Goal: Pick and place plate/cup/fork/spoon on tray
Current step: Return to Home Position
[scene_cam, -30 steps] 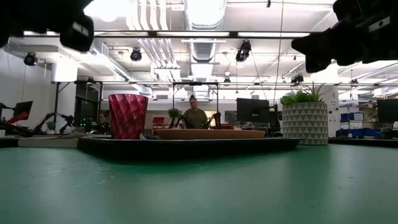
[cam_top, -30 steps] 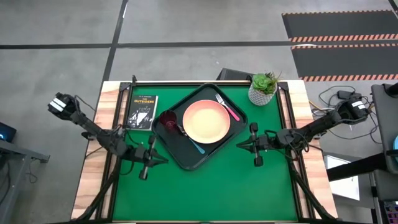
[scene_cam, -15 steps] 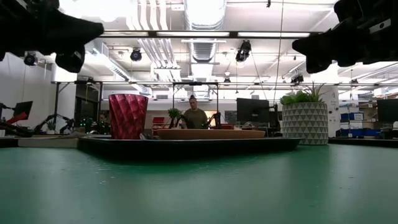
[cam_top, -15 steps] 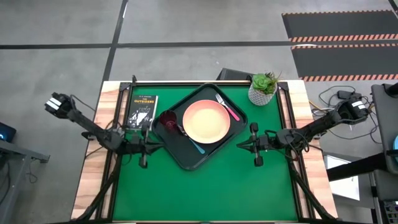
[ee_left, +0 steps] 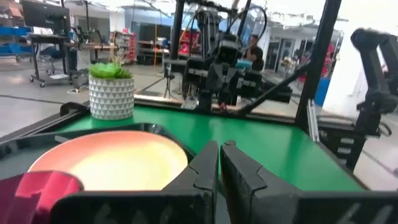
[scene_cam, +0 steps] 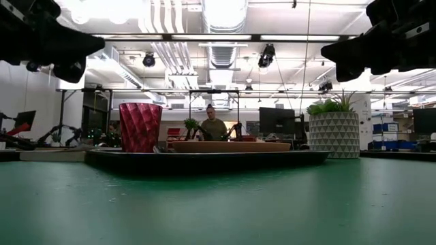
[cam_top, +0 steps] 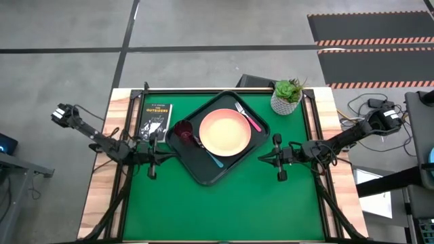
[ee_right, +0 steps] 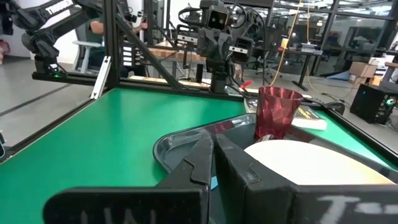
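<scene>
Tableware sits loaded on the black tray point(cam_top: 234, 159), which lies at an angle in the middle of the green desk point(cam_top: 224, 210). The plate point(cam_top: 224, 131) fills the tray's centre; the cup point(cam_top: 182, 130) stands upright just beside it, toward the book point(cam_top: 155, 122). The fork point(cam_top: 248, 117) lies by the plate's edge nearest the plant pot point(cam_top: 286, 99), the spoon point(cam_top: 211, 155) along the opposite edge. The left gripper point(cam_top: 151, 168) hovers off the tray's left corner, jaws closed and empty. The right gripper point(cam_top: 277, 168) hangs off the tray's right corner, jaws likewise closed on nothing. A person point(scene_cam: 213, 127) sits in the room behind
</scene>
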You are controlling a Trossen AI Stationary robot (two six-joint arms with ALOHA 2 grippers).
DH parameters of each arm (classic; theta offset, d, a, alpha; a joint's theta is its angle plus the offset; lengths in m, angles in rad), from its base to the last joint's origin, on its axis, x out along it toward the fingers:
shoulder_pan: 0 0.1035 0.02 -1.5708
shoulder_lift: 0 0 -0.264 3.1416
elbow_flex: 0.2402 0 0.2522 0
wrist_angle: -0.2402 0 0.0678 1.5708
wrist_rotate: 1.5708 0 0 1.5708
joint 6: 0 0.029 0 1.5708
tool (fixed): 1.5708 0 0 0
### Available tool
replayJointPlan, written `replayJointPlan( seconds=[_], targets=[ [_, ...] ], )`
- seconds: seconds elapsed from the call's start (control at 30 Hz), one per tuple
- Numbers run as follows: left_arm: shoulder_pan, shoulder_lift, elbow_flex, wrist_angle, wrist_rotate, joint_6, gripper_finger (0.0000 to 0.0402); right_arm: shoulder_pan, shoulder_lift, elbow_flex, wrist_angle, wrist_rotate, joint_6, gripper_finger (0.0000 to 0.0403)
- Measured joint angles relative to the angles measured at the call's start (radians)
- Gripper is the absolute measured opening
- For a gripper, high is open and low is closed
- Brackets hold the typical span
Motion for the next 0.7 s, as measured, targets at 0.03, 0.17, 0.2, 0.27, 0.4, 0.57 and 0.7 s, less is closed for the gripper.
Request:
replayJointPlan(
  seconds=[0.03,0.17,0.2,0.27,0.4,0.57,0.7],
  targets=[
    [0.000,-0.028,0.002,-0.042,0.001,0.000,0.0000,0.000,0.000,0.000,0.000,0.000,0.000,0.0009],
    [-0.001,-0.136,0.021,-0.224,-0.001,-0.040,0.0000,0.000,0.000,0.000,0.000,0.000,0.005,0.0009],
    [-0.001,-0.161,0.025,-0.271,-0.005,-0.053,0.0000,0.000,0.000,0.000,0.000,0.000,0.007,0.0009],
    [-0.001,-0.204,0.035,-0.363,-0.019,-0.078,0.0000,0.000,0.000,-0.001,0.000,0.000,0.008,0.0009],
    [0.000,-0.276,0.038,-0.451,-0.035,-0.077,0.0000,0.000,0.000,-0.014,0.011,0.000,0.008,0.0009],
    [0.000,-0.345,0.039,-0.526,-0.069,-0.024,0.0000,0.000,-0.001,-0.055,0.111,0.000,-0.025,0.0009],
    [0.000,-0.387,0.040,-0.550,-0.106,0.050,0.0000,-0.001,-0.001,-0.074,0.163,0.000,-0.038,0.0009]
  ],
)
